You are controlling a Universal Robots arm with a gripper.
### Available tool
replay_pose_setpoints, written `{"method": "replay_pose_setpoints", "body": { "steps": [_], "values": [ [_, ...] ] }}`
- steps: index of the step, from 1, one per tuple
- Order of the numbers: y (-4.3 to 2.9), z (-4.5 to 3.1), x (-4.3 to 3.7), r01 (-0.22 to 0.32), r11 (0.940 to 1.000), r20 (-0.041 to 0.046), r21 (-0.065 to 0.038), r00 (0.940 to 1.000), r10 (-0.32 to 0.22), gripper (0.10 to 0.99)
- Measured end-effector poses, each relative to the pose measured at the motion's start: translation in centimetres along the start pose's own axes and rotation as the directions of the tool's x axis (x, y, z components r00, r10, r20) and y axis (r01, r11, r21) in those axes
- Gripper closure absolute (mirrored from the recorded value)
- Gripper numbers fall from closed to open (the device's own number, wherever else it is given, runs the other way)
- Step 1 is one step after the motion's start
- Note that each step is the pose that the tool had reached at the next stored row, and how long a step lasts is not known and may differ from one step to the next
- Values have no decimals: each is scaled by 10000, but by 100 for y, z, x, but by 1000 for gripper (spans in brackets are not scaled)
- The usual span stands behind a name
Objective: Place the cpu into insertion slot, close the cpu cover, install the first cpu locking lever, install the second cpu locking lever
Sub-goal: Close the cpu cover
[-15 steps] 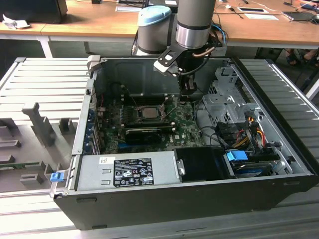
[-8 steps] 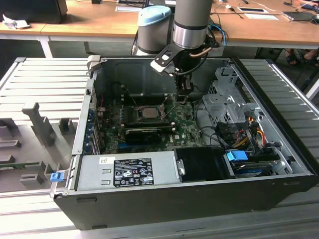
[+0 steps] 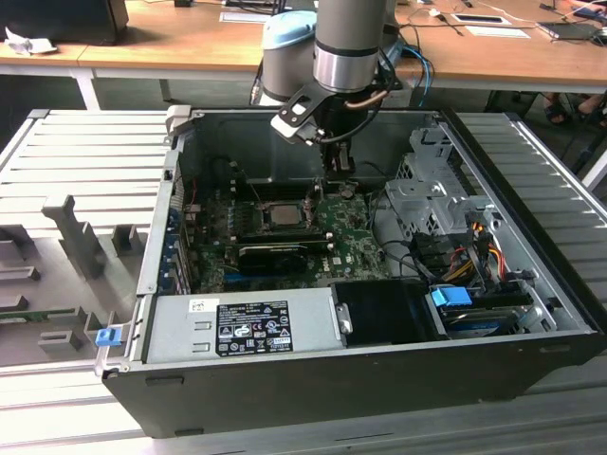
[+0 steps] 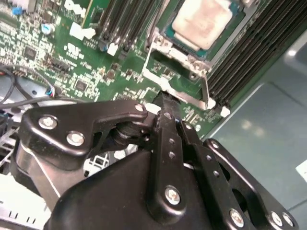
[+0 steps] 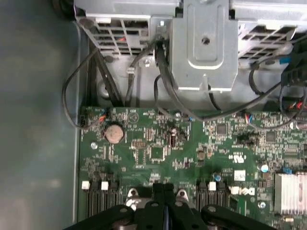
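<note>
**Contacting the open cpu cover [image 4: 154,77] with closed fingers**

Gripper [image 4: 165,101] is holding its fingers pinched together, gripping nothing, tips at the cover's edge. The cpu [image 4: 205,23] is sitting in the insertion slot [image 4: 169,37], uncovered.

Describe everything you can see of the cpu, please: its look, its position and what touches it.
The cpu is a flat square chip with a pale silver-grey metal top, dull and a little smudged, and a thin greenish base shows at its edges. It lies flat in the slot on the green board. Its top is bare. The cover appears to stand open beside it, on the side toward the end effector, which does not touch the chip.
</note>
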State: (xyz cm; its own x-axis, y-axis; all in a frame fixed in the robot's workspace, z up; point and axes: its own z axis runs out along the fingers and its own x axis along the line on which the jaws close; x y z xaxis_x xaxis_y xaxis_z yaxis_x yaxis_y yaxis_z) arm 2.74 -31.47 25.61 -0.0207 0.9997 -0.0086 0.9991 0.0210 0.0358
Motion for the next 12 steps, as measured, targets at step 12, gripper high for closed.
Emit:
{"method": "replay_pose_setpoints", "body": {
  "steps": [12],
  "values": [
    [-340,157,9,5,10000,-1,1,10000,-5,980]
  ]
}}
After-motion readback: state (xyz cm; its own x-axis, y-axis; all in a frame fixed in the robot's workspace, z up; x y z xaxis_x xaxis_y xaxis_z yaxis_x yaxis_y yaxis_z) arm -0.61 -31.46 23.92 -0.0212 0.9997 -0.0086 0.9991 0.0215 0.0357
